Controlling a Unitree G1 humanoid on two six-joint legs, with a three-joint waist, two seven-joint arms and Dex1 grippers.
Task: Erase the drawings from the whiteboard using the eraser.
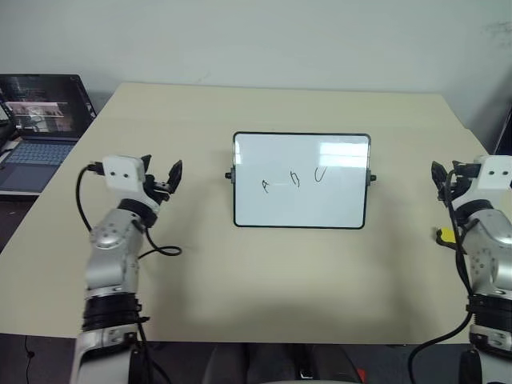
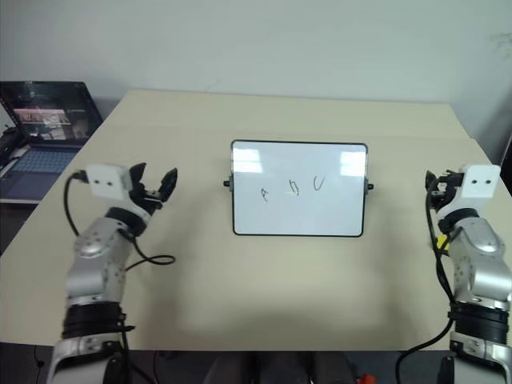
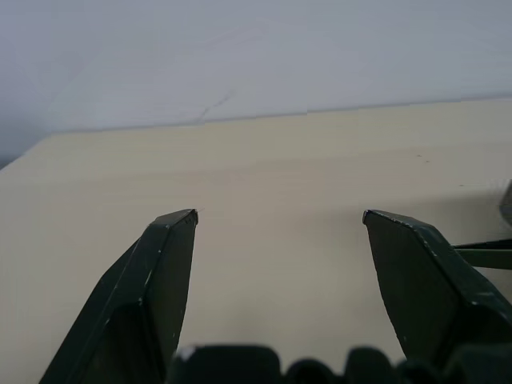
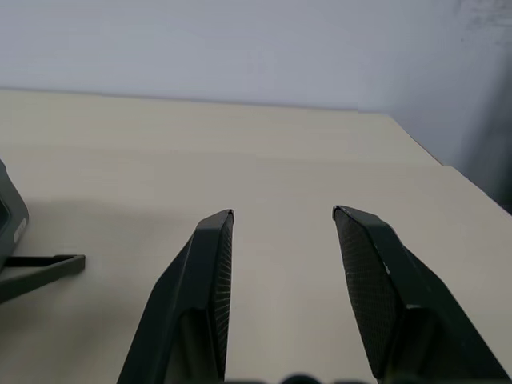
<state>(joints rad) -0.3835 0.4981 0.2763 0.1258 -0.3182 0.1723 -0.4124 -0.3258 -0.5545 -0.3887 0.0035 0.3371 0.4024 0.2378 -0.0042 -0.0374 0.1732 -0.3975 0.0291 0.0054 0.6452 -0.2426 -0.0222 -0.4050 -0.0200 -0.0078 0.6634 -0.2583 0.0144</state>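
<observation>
Here, a small whiteboard (image 1: 302,181) stands upright in the middle of a pale table (image 1: 240,272), and everything else is placed from it. Three thin drawings (image 1: 294,179), like letters, sit in a row across the board's centre, untouched. To the board's left, well apart from it, the left gripper (image 1: 160,179) hangs over the table with its fingers spread and nothing between them. To the board's right, near the table's edge and equally far off, the right gripper (image 4: 282,220) points forward, its fingers parted with a clear gap and holding nothing. The eraser (image 1: 445,236), a small yellow block, shows only as a sliver just behind the right arm, on the right side of the board and closer to the robot than the gripper above it. A laptop (image 1: 38,132) sits far off to the board's left. The main risk, as I judge it, is the pickup: the eraser sits tucked under the right arm, partly hidden by its cable, so a reach could nudge it off the nearby table edge. A loose grip on so small a block could let it slip mid-wipe. The board looks light, so a hard wipe may push it across the table unless the left gripper steadies it.
</observation>
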